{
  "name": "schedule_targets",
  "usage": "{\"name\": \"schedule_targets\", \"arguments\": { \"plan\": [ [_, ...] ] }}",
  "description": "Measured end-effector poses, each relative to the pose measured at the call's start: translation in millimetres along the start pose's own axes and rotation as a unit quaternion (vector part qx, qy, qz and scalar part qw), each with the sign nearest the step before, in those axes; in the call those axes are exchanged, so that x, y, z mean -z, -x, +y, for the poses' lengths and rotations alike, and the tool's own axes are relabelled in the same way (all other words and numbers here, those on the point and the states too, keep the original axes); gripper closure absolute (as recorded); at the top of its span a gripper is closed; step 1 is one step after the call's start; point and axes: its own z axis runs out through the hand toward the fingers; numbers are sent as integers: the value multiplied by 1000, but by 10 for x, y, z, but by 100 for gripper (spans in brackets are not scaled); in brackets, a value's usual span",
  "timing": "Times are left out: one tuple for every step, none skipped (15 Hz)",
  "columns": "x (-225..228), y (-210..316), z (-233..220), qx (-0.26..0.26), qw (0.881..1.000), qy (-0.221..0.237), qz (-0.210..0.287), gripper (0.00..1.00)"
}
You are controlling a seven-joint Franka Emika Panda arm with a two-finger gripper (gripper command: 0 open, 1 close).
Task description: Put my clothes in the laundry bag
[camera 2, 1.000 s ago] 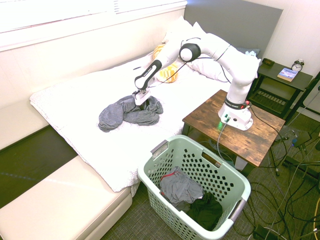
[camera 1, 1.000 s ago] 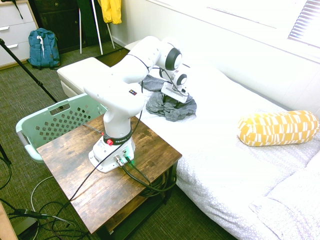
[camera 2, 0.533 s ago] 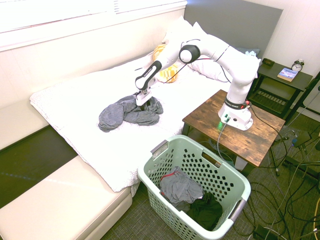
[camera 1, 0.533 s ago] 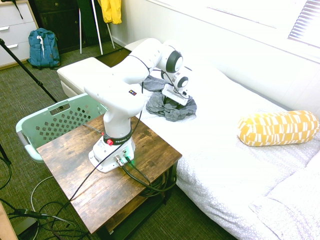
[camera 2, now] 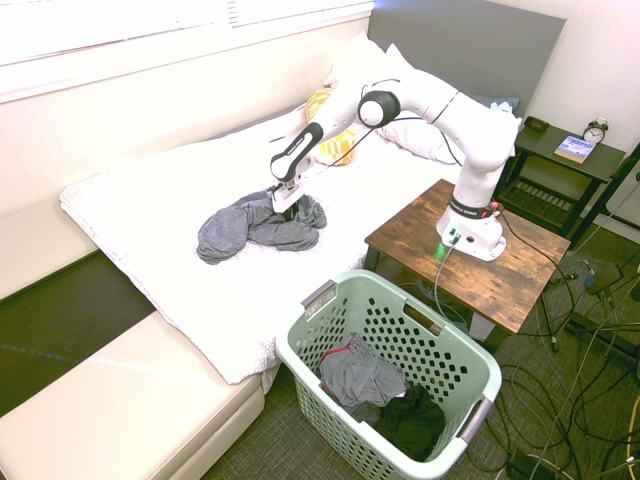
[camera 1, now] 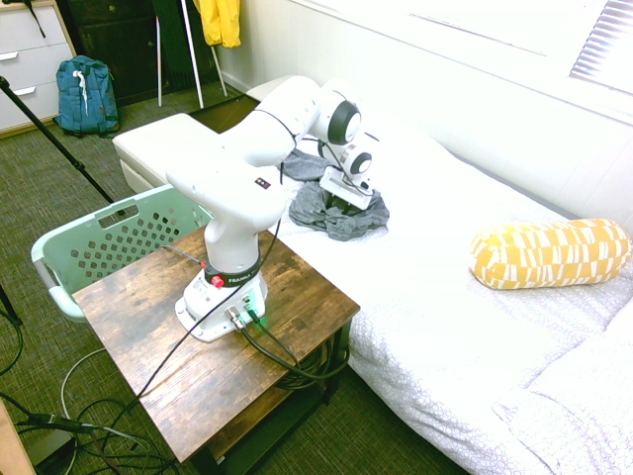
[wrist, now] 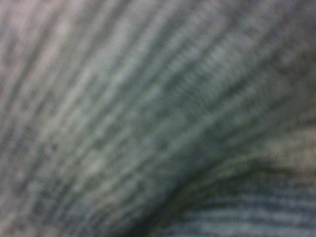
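Note:
The clothes (camera 1: 326, 216) (camera 2: 245, 226) lie as a slate-grey heap on the white bed, near the edge that faces the arm. My gripper (camera 1: 343, 201) (camera 2: 288, 208) points down and is pressed into the right end of that heap; its tips are sunk in the fabric. Blurred grey ribbed cloth (wrist: 148, 118) fills the wrist view. The laundry bag (camera 1: 59, 252) (camera 2: 400, 292), a mint-green perforated basket, stands on the floor beside the bed and the wooden table. It holds a grey garment (camera 2: 355, 375) and a dark one (camera 2: 412, 420).
A yellow patterned bolster pillow (camera 1: 549, 252) (camera 2: 338, 148) lies further up the bed. The arm's wooden table (camera 1: 148, 336) (camera 2: 525, 275) stands beside the bed. A white bench (camera 1: 163, 141) (camera 2: 120, 420) sits at the bed's foot. A blue backpack (camera 1: 84, 94) leans by the drawers.
The gripper has come down a little, from just over the heap into the fabric. The clothes and basket have stayed in place.

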Motion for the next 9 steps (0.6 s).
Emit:
{"name": "schedule_targets", "arguments": {
  "plan": [
    [-2, -3, 4, 0, 1000, 0, 0, 100],
    [-5, -5, 9, -1, 1000, 0, 0, 100],
    [-5, -8, 12, 0, 1000, 0, 0, 100],
    [-5, -10, 14, 0, 1000, 0, 0, 100],
    [-3, -13, 18, 0, 1000, -1, -1, 100],
    [0, -20, 27, 0, 1000, -3, -2, 100],
    [10, -29, 38, -1, 1000, -5, -4, 100],
    [33, -36, 50, 0, 1000, -5, -6, 100],
    [64, -44, 64, -1, 1000, -6, -8, 100]
  ]
}}
